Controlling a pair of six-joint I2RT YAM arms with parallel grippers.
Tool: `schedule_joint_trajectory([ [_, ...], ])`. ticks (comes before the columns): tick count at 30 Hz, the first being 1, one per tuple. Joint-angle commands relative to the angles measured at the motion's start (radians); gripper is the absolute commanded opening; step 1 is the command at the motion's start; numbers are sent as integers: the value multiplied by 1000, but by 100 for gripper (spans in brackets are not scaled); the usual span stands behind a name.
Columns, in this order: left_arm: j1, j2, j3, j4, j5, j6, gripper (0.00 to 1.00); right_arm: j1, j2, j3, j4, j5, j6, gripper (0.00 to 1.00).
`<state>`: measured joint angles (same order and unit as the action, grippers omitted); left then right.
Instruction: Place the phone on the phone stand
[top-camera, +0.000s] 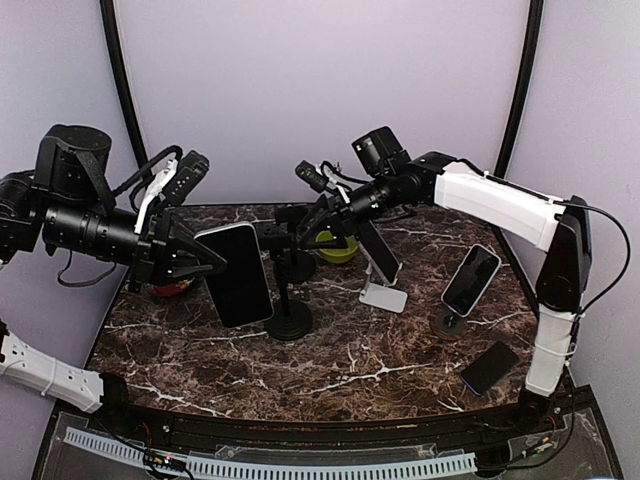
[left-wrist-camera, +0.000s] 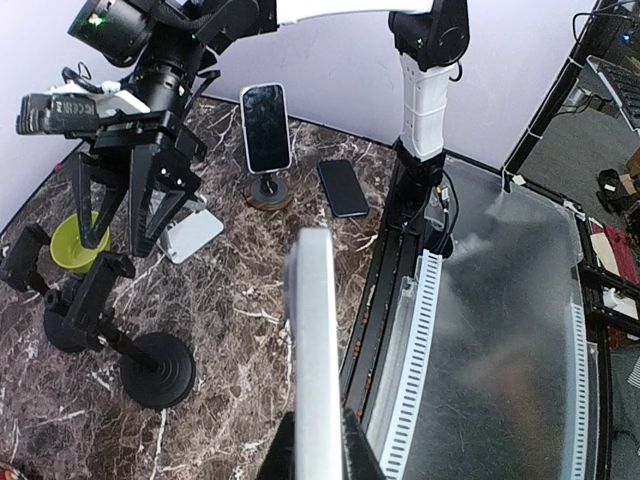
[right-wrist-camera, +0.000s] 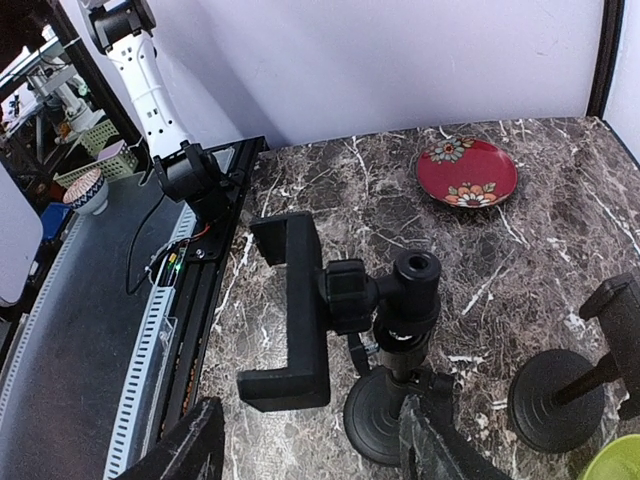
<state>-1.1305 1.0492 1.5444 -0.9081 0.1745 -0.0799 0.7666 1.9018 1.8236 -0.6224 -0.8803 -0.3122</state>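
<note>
Phone, pinched tight by the left gripper, hovers left of the empty phone stand, which the part-open, empty right gripper seemingly straddles; seating not yet done.

On the table, the phone stand stands near the middle. A second stand is just behind it, and a bowl sits behind and to the right of that. The phone hangs upright above the table just left of the phone stand, between the fingers of the left gripper and apart from the stand's clamp. The right gripper hovers just right of the phone stand. A plate lies near the table's left edge, beneath the left arm. Right of the stands sits a desk stand bearing a second phone. Farther right, a third phone leans on a round holder. A fourth phone lies flat near the right front edge.
</note>
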Motion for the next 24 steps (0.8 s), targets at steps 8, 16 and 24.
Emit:
schedule_joint_trajectory([
  [8, 0, -59, -47, 21, -40, -36, 0, 40, 47, 78, -6, -41, -24, 46],
  [16, 0, -63, -48, 22, -66, -32, 0, 47, 45, 75, -12, -22, -26, 37],
  [24, 0, -64, -64, 46, -88, -24, 0, 50, 46, 66, -20, 1, -27, 31],
])
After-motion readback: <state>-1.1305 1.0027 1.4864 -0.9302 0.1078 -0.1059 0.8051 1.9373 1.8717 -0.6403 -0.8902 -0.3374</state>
